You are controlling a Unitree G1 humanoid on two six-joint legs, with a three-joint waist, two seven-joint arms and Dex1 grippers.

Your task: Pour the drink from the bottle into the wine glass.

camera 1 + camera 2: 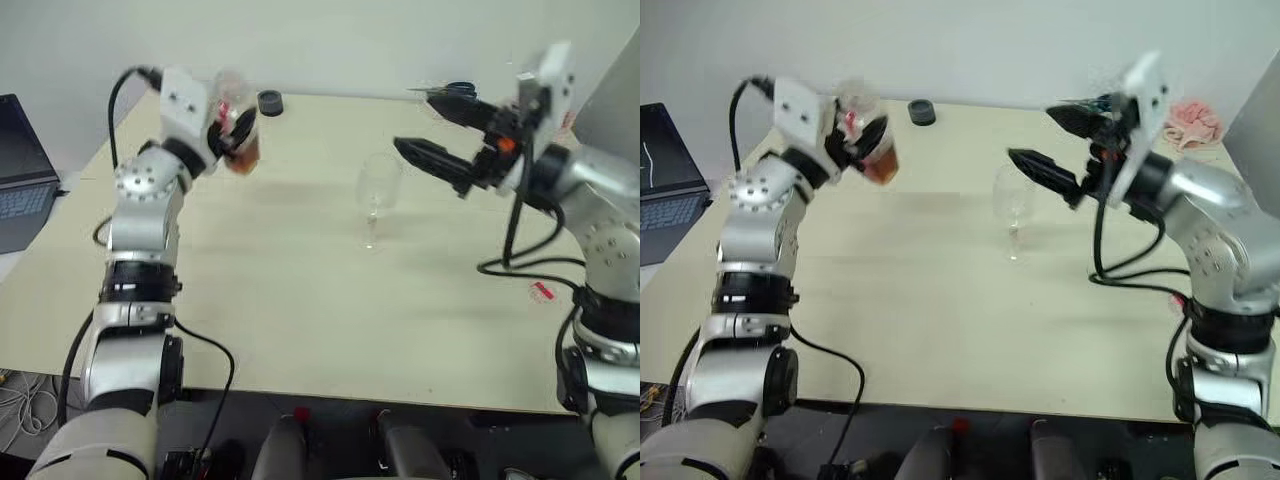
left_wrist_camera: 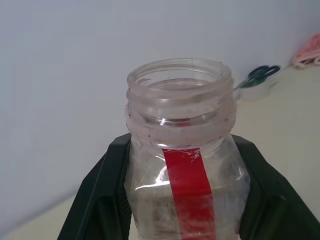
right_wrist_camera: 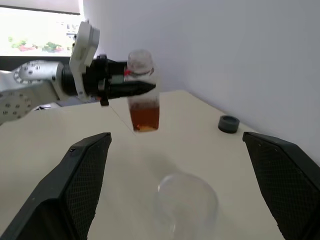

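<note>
My left gripper (image 1: 228, 130) is shut on the bottle (image 3: 143, 95) and holds it in the air over the table's far left, roughly upright. The bottle is clear with a red label strip (image 2: 187, 185), and its neck (image 2: 179, 92) is open with no cap on it. The amber drink (image 3: 145, 117) fills its lower part. The empty wine glass (image 1: 378, 190) stands upright near the table's middle, to the right of the bottle. My right gripper (image 1: 405, 118) is open with nothing in it, hovering just right of and above the glass.
A dark round cap (image 1: 270, 102) lies near the table's far edge, behind the bottle. A laptop (image 1: 20, 170) sits off the left side. Scissors (image 2: 262, 74) and a pink cloth (image 1: 1193, 120) lie at the far right. A small red-and-white scrap (image 1: 541, 291) lies near my right arm.
</note>
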